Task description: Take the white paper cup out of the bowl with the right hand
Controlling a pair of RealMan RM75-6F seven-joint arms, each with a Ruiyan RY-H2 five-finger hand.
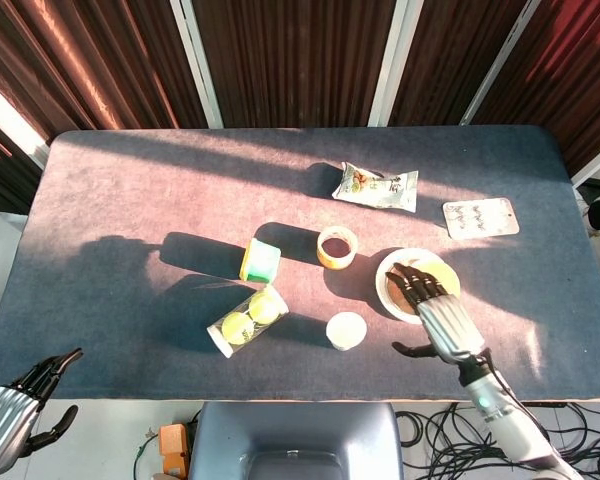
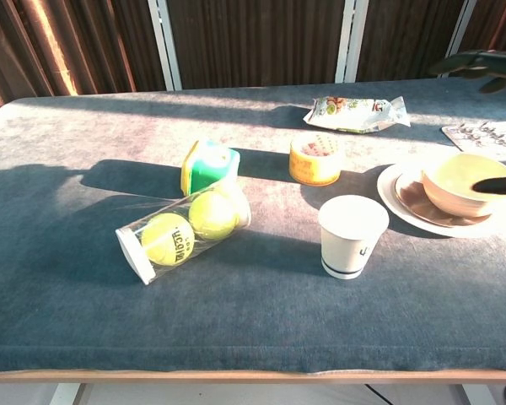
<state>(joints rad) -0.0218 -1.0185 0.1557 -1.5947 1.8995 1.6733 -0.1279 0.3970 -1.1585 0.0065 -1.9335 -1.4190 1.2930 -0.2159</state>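
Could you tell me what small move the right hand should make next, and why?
Probably just draw the right hand back toward the table's near edge. The white paper cup stands upright on the blue-grey table, clear of the tan bowl on its white plate, and the hand is open, holding nothing.
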